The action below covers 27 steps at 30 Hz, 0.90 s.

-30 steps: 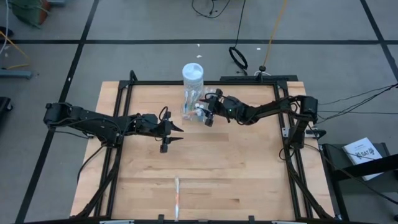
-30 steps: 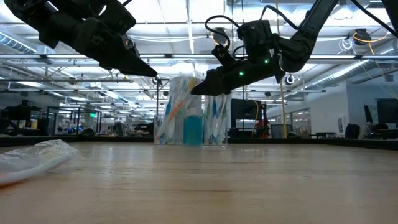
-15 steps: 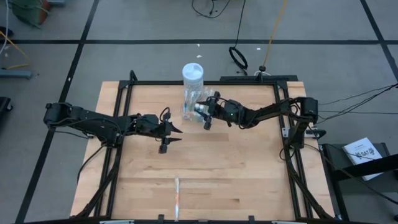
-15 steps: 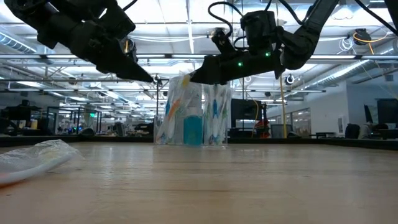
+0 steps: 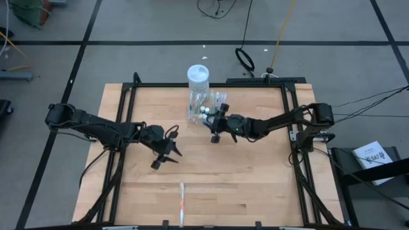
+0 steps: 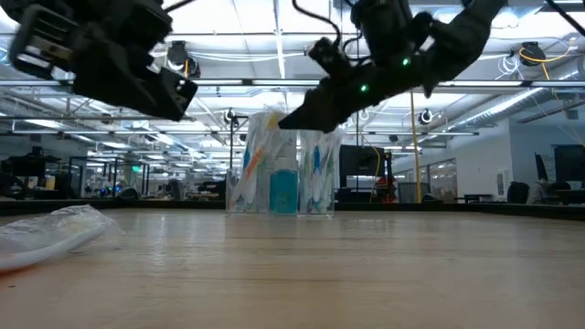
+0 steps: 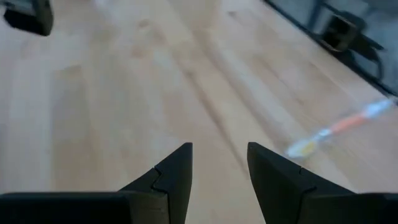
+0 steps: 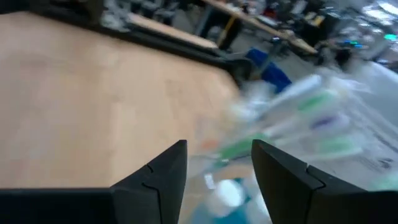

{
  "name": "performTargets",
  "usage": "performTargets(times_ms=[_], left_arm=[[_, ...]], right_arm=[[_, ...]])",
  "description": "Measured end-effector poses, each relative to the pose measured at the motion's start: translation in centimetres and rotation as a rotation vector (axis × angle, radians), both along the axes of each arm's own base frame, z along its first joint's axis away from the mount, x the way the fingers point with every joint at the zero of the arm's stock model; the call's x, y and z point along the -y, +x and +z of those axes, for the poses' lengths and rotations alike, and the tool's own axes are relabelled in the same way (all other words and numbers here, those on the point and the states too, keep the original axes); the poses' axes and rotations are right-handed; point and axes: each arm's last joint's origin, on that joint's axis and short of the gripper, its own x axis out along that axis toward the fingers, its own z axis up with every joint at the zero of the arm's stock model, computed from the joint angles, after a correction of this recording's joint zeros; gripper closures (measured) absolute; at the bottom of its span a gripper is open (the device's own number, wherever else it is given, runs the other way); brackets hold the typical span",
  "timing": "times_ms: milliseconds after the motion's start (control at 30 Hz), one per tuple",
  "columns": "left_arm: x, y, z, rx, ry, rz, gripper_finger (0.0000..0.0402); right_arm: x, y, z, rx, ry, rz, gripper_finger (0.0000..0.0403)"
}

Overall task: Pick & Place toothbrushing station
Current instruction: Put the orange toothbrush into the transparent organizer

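Hovering just right of the toothbrushing station at upper centre of the high view, the right claw was released, holding nothing. Station sat on the bench touching a white jar. Low view showed its brushes and blue tube, with the right claw above it, not touching. Left claw hung left of centre, released, empty. Left wrist view showed a wrapped toothbrush ahead of the left claw.

The clear toothbrushing station holds orange, green and blue items beside a white-lidded jar on a pale wooden table with a black frame.
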Motion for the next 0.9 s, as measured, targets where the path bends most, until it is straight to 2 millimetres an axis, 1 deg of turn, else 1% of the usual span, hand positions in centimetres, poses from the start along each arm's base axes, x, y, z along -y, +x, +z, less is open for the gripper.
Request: performTargets(times_ms=[100, 200, 300, 367, 433, 533, 733, 900], left_arm=[[1.2, 0.0, -0.3, 0.010, 0.040, -0.083, 0.0245], [2.4, 0.1, -1.1, -0.004, 0.079, -0.162, 0.0245], [3.5, 0.6, -2.3, -0.008, 0.130, -0.241, 0.0245], [4.2, 1.4, -3.0, 0.029, 0.124, -0.259, 0.0245], [4.8, 2.1, -3.6, 0.051, 0.093, -0.255, 0.0245], [5.7, 3.0, -4.5, 0.084, 0.030, -0.246, 0.0244], [6.8, 3.6, -6.4, -0.021, -0.073, -0.296, 0.0244], [7.5, 3.8, -8.2, -0.096, -0.074, -0.328, 0.0245]], right_arm=[[-1.6, -0.4, 0.9, -0.010, 0.011, 0.046, 0.0232], [-3.1, -0.9, 2.3, 0.003, 0.014, 0.087, 0.0232], [-4.3, -1.3, 3.1, 0.018, 0.013, 0.124, 0.0232], [-4.9, -1.7, 3.5, 0.027, 0.013, 0.144, 0.0232], [-5.3, -1.8, 3.9, 0.043, 0.009, 0.155, 0.0232], [-5.6, -1.9, 3.7, 0.029, 0.002, 0.167, 0.0232], [-5.7, -1.9, 3.5, -0.007, -0.039, 0.179, 0.0232], [-5.7, -1.9, 3.5, -0.008, -0.048, 0.181, 0.0232]])
